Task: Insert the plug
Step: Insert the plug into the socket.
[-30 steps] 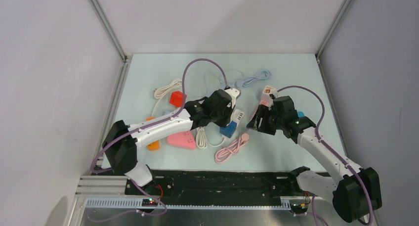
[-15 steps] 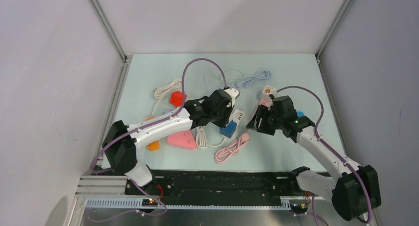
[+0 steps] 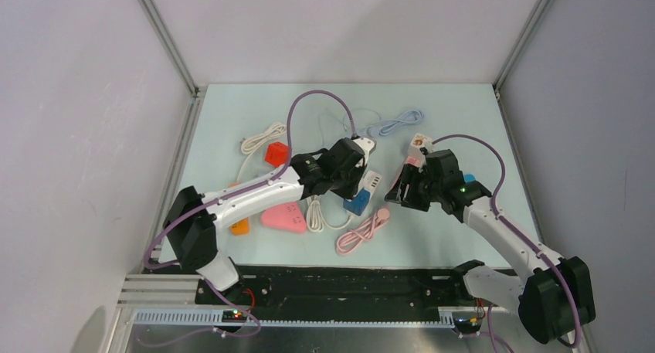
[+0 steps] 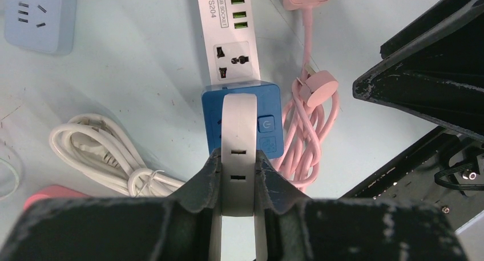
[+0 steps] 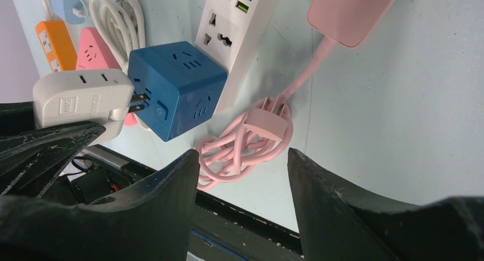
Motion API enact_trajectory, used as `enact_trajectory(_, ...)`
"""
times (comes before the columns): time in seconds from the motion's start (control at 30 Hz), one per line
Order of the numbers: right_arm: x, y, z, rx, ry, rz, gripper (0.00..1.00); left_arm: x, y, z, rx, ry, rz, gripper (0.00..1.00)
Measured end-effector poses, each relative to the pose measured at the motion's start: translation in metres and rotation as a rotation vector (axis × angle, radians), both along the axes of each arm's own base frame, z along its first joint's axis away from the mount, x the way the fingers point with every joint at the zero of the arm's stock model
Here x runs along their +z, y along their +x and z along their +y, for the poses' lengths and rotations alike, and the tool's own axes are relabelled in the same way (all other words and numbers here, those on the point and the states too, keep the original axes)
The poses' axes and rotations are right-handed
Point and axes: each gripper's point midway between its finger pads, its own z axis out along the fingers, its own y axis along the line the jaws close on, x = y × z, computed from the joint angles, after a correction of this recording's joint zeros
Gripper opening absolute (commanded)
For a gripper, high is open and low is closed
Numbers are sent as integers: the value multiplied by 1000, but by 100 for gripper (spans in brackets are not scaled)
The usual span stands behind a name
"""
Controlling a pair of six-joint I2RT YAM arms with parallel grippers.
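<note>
The left arm has edged slightly toward the blue cube socket (image 5: 177,87) over the last second, and the right arm has stayed still. The left gripper (image 4: 238,158) is clamped on the white plug (image 5: 80,98), one finger on each flat side. The plug's long axis runs straight out from the jaws to the cube. Its two prongs point at the cube's side face and meet it, with bare metal showing between body and cube, so it is not seated. The white power strip (image 4: 228,21) lies touching the cube's far side. The pink cable coil (image 5: 245,141) lies just beside the cube on the table (image 3: 232,121). The right gripper (image 5: 242,155) hangs above that coil, jaws apart and holding nothing.
</note>
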Motion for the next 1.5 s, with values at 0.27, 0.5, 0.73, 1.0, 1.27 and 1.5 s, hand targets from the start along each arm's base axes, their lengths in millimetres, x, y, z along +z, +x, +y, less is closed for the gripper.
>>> enact_trajectory(0.27, 0, 0, 0, 0, 0, 1, 62, 1, 2, 1, 15, 3, -6, 0)
enact_trajectory(0.5, 0, 0, 0, 0, 0, 1, 62, 4, 3, 1, 19, 3, -14, 0)
enact_trajectory(0.73, -2, 0, 0, 0, -3, 7, 61, 8, 5, -2, 19, -6, -23, 0)
enact_trajectory(1.0, -3, -1, 0, 0, -4, 10, 61, -2, 5, -4, 17, 20, -12, 0)
enact_trajectory(1.27, -5, -1, -1, 0, -5, 14, 61, -2, 5, -6, 17, 20, -18, 0)
enact_trajectory(1.5, -6, -1, 1, 4, 1, 9, 61, -3, 5, -6, 23, 29, -34, 0)
